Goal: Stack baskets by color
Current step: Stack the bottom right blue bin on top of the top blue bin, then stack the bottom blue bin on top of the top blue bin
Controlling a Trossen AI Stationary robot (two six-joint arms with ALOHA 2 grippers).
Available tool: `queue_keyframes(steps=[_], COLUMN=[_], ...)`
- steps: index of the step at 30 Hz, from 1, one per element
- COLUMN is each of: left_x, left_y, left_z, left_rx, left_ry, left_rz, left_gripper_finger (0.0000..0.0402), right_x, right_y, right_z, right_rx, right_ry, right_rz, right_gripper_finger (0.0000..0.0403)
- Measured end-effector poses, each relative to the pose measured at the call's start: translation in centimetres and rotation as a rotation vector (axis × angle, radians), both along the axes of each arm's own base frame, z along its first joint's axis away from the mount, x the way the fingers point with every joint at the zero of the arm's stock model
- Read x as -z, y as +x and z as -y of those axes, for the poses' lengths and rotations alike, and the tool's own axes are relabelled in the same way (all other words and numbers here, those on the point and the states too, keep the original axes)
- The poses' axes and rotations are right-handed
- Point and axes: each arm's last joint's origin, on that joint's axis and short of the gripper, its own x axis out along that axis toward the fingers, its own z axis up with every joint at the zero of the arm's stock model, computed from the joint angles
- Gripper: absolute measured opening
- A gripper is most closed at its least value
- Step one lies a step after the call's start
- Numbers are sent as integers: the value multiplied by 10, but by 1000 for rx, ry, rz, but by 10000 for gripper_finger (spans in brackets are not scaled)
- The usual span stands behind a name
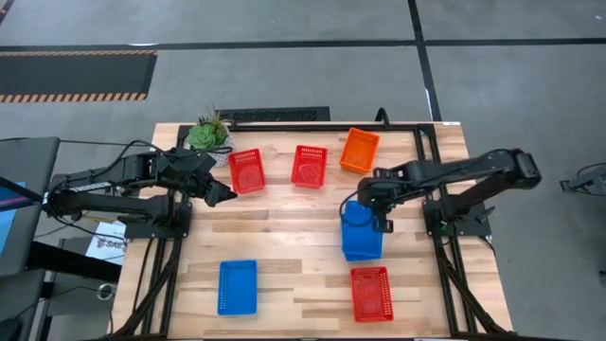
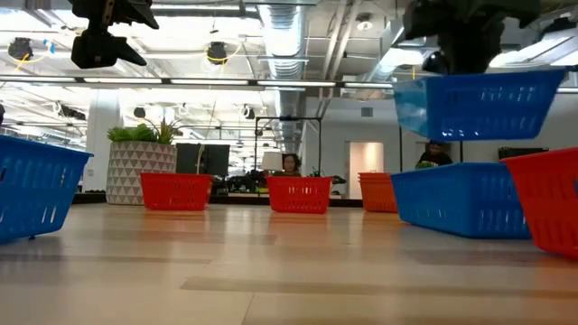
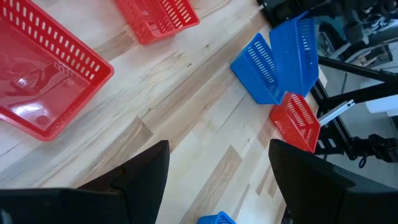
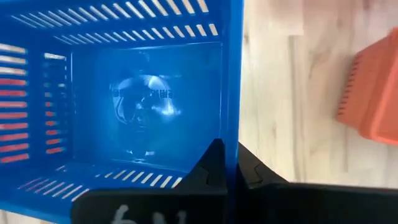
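Observation:
My right gripper (image 1: 376, 208) is shut on a blue basket (image 2: 479, 104), which hangs in the air over a second blue basket (image 2: 461, 200) standing on the table right of centre. A third blue basket (image 1: 237, 286) and a red one (image 1: 371, 292) stand near the front edge. Two red baskets (image 1: 247, 170) (image 1: 310, 166) and an orange one (image 1: 360, 150) stand in a row at the back. My left gripper (image 1: 225, 194) hovers open above the table, next to the left red basket (image 3: 50, 81), touching nothing. My right gripper pinches one side wall of the blue basket at its rim (image 4: 232, 127), one finger (image 4: 210, 165) inside the basket and one (image 4: 252, 173) outside. The fingers come from above, pointing steeply down. The basket hangs open side up, nearly level, lifted clear of the blue basket below.
A small potted green plant (image 1: 208, 133) stands at the table's far left corner. Bare wood lies in the middle of the table (image 1: 284, 227) between the back row and the front baskets. A black frame (image 1: 426, 170) runs along the table's right side.

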Motion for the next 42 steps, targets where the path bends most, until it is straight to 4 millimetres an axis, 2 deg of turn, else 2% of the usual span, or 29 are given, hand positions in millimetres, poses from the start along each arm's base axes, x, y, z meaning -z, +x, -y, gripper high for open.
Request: queue_keyframes(steps=[5,21,27,35,38,42], left_x=[0,0,0,0,0,0], left_y=[0,0,0,0,0,0], left_z=[0,-1,-1,-1,-1,-1], left_rx=[-1,-17,-17,-20,-24,-30], left_ry=[1,16,16,17,20,11], left_rz=[-1,-3,-3,-2,-2,-2], left_gripper_finger=[263,263,263,263,263,263], right_x=[18,63,72,66,63,60], right_y=[0,31,38,38,37,32], right_z=[3,0,8,29,45,66], right_rx=[-53,-312,-286,-160,-59,71], right_ry=[-2,27,31,12,-29,-42], right_rz=[-23,-153,-169,-122,-105,-96], right_gripper_finger=[6,17,80,186,205,209])
